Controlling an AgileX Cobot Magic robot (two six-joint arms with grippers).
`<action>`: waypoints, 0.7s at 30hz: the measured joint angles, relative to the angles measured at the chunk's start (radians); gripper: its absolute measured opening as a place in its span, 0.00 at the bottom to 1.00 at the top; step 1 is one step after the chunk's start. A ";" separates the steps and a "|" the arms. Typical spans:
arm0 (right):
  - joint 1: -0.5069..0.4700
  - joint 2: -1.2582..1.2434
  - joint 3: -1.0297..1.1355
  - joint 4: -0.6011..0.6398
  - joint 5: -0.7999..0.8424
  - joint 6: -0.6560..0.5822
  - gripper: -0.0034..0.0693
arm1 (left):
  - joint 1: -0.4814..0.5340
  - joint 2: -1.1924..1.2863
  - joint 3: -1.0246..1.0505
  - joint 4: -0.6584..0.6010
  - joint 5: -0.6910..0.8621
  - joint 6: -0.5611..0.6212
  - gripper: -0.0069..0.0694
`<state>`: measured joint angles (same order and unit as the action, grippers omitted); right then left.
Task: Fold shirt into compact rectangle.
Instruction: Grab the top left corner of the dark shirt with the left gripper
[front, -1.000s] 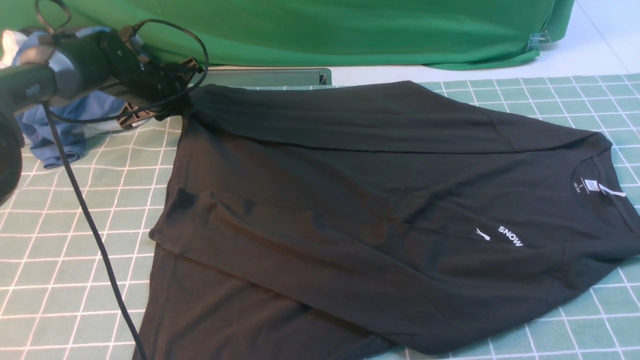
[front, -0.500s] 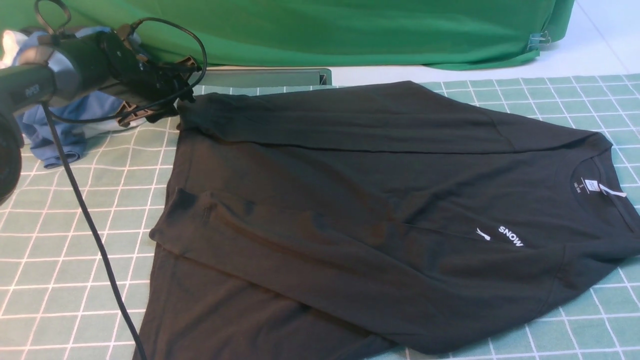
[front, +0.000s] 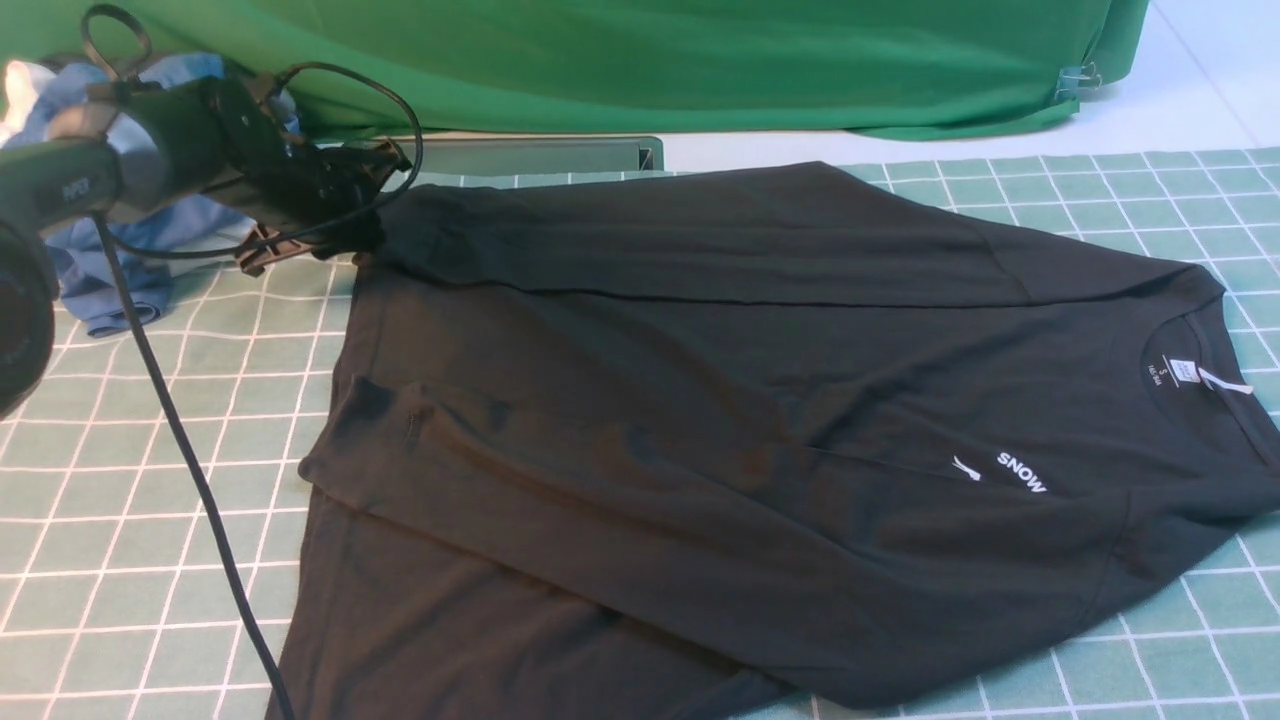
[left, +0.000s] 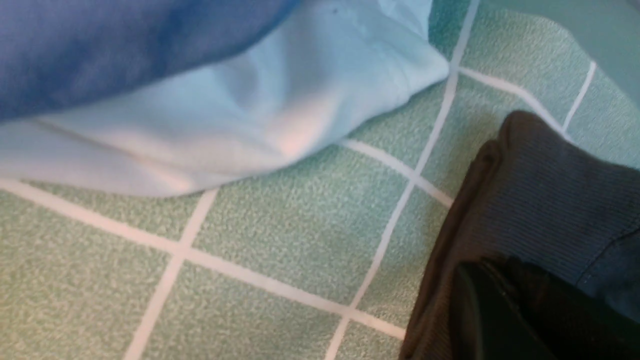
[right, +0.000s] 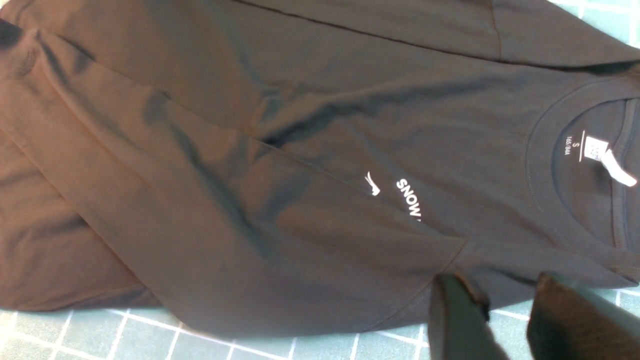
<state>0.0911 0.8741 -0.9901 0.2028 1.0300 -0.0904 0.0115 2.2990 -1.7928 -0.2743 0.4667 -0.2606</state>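
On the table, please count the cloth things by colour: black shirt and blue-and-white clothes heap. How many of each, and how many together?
Black shirt: 1
Blue-and-white clothes heap: 1 (counted as one heap; how many garments are in it cannot be told)
Total: 2

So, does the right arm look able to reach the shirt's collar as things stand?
Probably yes: its gripper is open above the shirt, near the collar, and nothing seems to lie over it.
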 joint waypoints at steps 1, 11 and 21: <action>0.000 0.000 0.000 0.000 0.000 -0.001 0.37 | 0.000 0.000 0.000 0.000 0.008 0.001 0.11; 0.000 0.000 0.000 0.000 0.000 -0.002 0.37 | 0.000 -0.101 0.000 0.000 0.096 0.027 0.11; 0.000 0.000 0.000 0.000 0.000 -0.003 0.37 | 0.000 -0.145 0.000 -0.019 0.330 0.026 0.11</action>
<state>0.0911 0.8741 -0.9901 0.2028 1.0300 -0.0932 0.0115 2.1539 -1.7928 -0.2928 0.7965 -0.2347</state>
